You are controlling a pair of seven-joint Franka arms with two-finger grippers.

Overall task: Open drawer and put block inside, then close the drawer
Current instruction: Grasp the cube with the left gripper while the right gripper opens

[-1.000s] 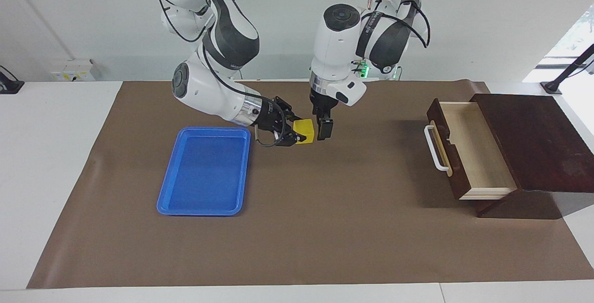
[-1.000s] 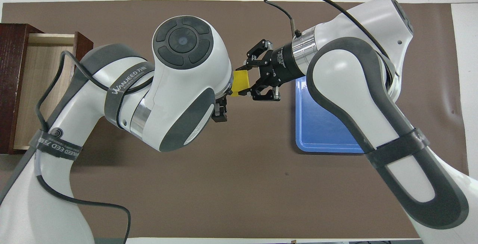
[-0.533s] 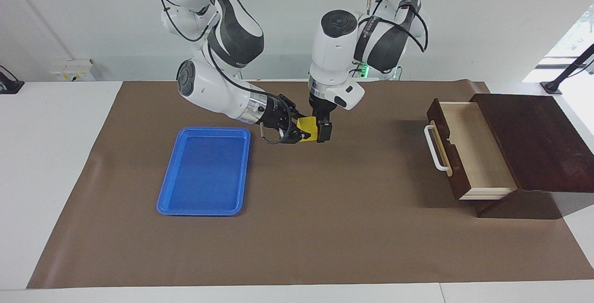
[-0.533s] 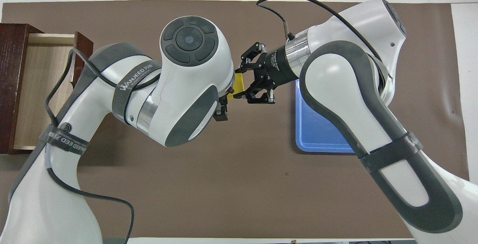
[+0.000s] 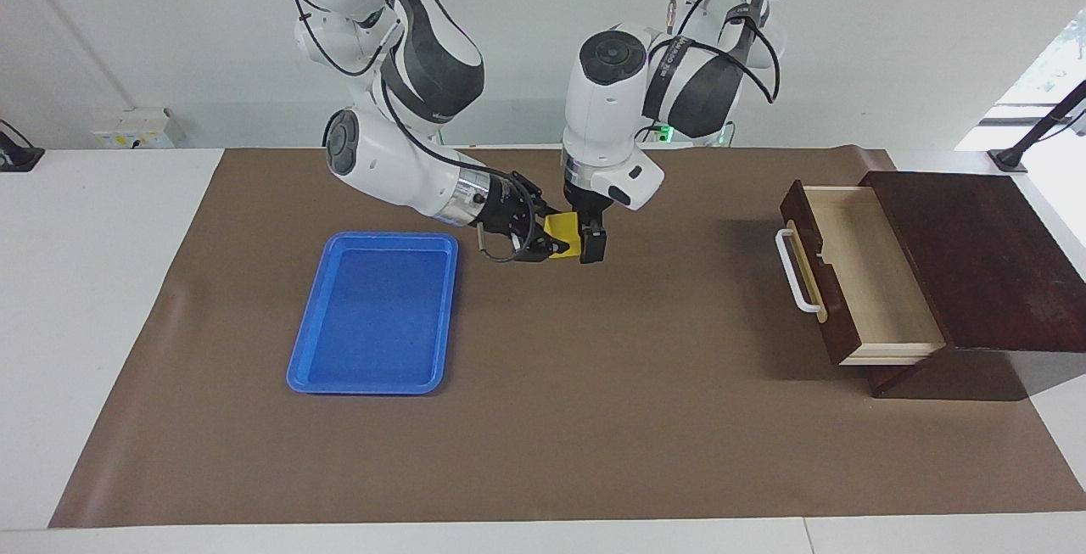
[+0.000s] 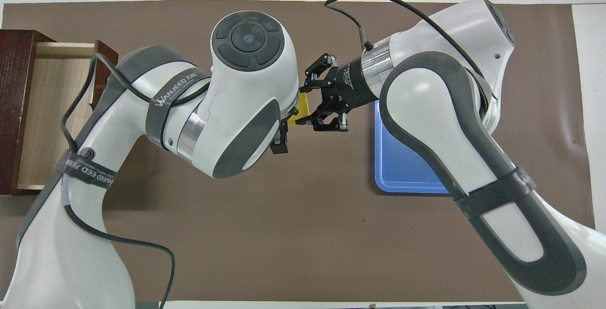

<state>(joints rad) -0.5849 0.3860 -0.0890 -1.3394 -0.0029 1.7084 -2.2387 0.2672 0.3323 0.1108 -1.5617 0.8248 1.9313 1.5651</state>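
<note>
Right gripper (image 5: pixel 543 242) is clamped on the block (image 5: pixel 563 235), holding it up mid-surface so the left gripper (image 5: pixel 587 242), spread wide beside it, can take it (drawer (image 5: pixel 857 270) sits open, nothing inside yet).

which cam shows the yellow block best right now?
Facing view: the block shows two faces, held up by the right gripper, with the open left gripper beside it. Overhead view: only a yellow sliver, the left arm covering the rest.

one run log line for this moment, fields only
stage: handover above mat | block: in shut right end effector | left end effector: open beside block | drawer: open, nothing visible inside
</note>
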